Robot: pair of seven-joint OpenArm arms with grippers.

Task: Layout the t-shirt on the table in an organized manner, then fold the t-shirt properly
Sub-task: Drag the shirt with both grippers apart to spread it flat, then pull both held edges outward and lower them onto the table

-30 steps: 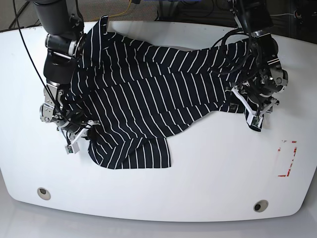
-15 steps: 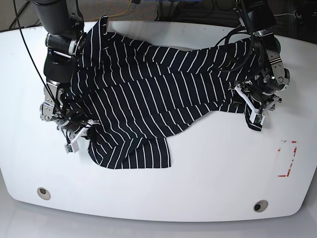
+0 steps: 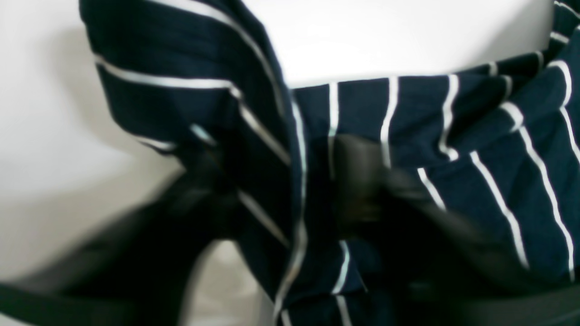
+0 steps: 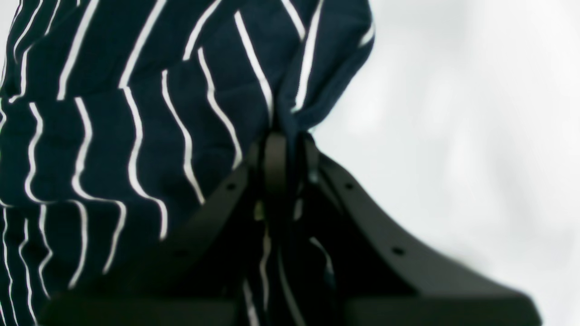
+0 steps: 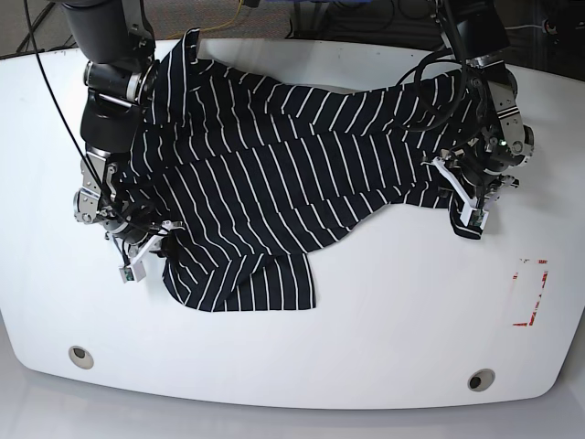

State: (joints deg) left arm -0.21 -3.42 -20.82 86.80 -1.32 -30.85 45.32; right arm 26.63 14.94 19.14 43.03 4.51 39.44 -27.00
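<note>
The t-shirt point(image 5: 274, 174), black with thin white stripes, lies rumpled across the back half of the white table point(image 5: 366, 320). My left gripper point(image 5: 468, 212) sits at the garment's right-hand edge. In the left wrist view its two dark fingers point(image 3: 358, 181) flank a bunched fold of the t-shirt point(image 3: 476, 136) from both sides, and the left gripper point(image 3: 281, 181) is closing on that fold. My right gripper point(image 5: 146, 251) is at the garment's left lower corner. In the right wrist view the right gripper point(image 4: 283, 136) is shut on a pinched edge of the t-shirt point(image 4: 136, 113).
Two round grommets point(image 5: 80, 356) point(image 5: 481, 379) sit near the table's front edge. A red-marked rectangle point(image 5: 530, 293) is at the right. Cables and both dark arms point(image 5: 110, 82) lean in from the back edge.
My left gripper has slid slightly in toward the t-shirt's right edge and its jaws are closing on the fabric. The right arm and the garment's left side have not moved.
</note>
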